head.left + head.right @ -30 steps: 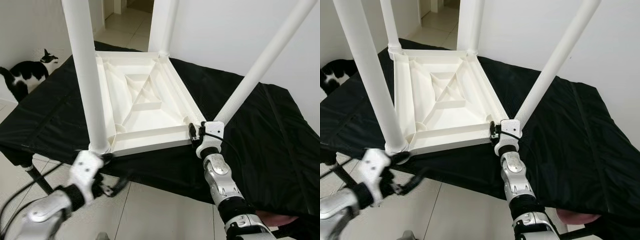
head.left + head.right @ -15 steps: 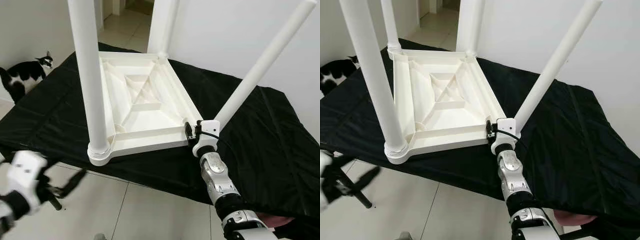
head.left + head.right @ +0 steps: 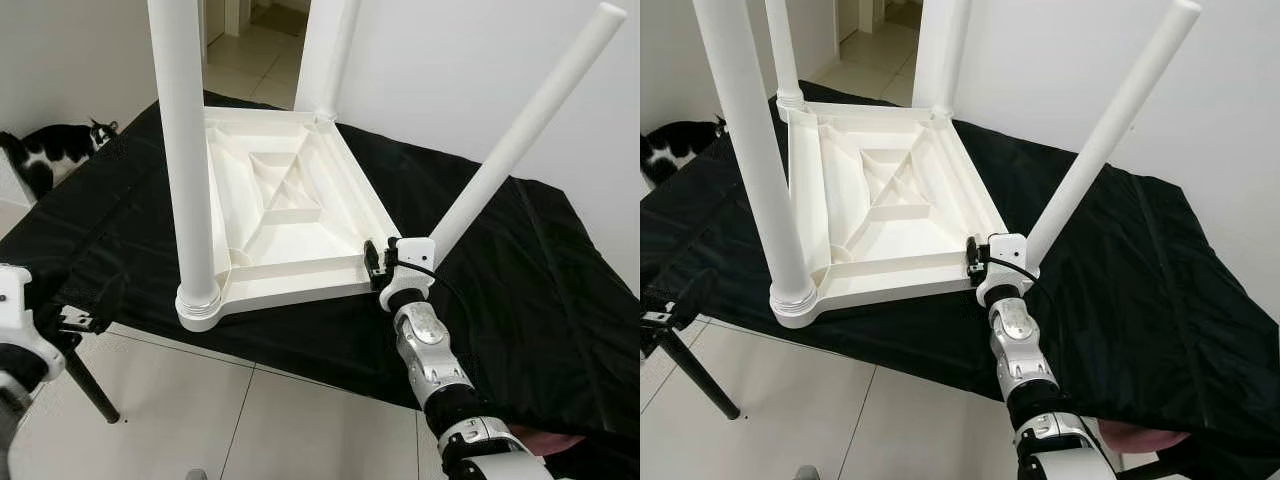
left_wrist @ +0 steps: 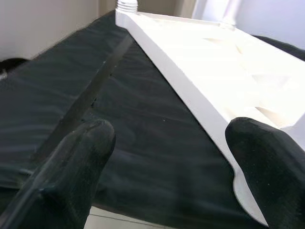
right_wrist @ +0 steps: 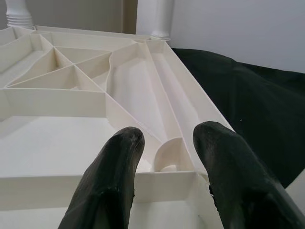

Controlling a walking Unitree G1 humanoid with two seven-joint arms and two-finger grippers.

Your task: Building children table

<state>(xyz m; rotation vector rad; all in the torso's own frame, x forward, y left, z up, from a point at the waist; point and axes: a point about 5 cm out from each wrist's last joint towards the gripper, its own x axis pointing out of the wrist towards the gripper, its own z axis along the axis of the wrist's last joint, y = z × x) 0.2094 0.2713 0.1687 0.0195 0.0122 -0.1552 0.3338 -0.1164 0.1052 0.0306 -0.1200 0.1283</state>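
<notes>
A white children's table top (image 3: 285, 215) lies upside down on a black-covered work surface (image 3: 520, 300). Three white legs stand on it: near left (image 3: 190, 170), far left (image 3: 780, 50) and far right (image 3: 335, 50). A fourth leg (image 3: 520, 135) leans out to the right from the near right corner, its lower end hidden behind my right wrist. My right gripper (image 3: 374, 263) is open at that corner, fingers (image 5: 114, 181) over the top's near rim with nothing between them. My left gripper (image 4: 171, 138) is open, low at the left, off the black surface's near edge.
A black-and-white cat (image 3: 55, 150) stands on the floor at the left by the wall. A black stand leg (image 3: 90, 385) slants down under the surface's near left corner. White wall runs behind and to the right; tiled floor lies in front.
My left arm has pulled away from the base of the near left leg, out to the left. The right gripper stays at the near right corner. The cat has shifted a little.
</notes>
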